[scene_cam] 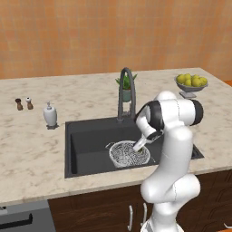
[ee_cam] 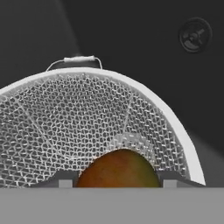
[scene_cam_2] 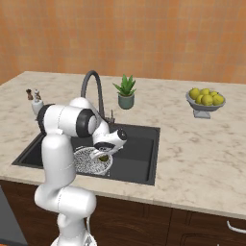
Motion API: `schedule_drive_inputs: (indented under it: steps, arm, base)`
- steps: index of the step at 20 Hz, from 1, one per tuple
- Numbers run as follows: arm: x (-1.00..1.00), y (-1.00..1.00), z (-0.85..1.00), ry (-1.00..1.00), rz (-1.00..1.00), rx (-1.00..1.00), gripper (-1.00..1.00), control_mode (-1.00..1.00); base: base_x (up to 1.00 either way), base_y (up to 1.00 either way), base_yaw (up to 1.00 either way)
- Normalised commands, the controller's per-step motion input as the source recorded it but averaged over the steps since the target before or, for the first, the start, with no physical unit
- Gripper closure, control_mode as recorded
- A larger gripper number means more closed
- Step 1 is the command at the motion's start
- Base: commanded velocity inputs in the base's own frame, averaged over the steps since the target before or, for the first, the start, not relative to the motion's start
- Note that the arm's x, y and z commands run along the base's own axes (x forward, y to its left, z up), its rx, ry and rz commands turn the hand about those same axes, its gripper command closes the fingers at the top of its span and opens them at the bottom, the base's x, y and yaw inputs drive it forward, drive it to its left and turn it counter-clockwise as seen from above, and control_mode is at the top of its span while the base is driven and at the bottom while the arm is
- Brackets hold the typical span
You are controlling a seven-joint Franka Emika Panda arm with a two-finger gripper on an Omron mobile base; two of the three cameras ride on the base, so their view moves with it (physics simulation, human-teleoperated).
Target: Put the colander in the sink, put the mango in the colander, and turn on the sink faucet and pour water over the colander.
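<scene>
Mango (ee_cam: pixel 118 168) held between my fingers (ee_cam: pixel 65 180), low over the colander (ee_cam: pixel 87 127); I should release gently at its centre.

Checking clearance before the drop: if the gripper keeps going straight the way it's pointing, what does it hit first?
Probably the colander: the gripper, with the mango between its fingers, points down into its mesh bowl. Depth is hard to judge.

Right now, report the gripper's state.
Gripper: shut on the mango, holding it over the colander in the sink.
</scene>
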Motion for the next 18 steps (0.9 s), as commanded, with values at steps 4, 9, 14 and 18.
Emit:
schedule_drive_inputs:
  steps: [4,9,14,18]
  arm:
    - [-0.18,0.02,-0.01,-0.06,-0.01,0.0,-1.0,-1.0]
    - [-0.14,0.0,0.19,-0.07,-0.01,0.0,-1.0,-1.0]
    - [-0.11,-0.01,0.36,-0.11,0.0,0.0,-1.0,-1.0]
    - [-0.15,-0.25,0.46,-0.07,0.0,0.0,-1.0,-1.0]
  base:
    - [0.0,0.0,0.0]
    - [0.0,0.0,0.0]
    - [0.0,0.0,0.0]
    - [0.0,0.0,0.0]
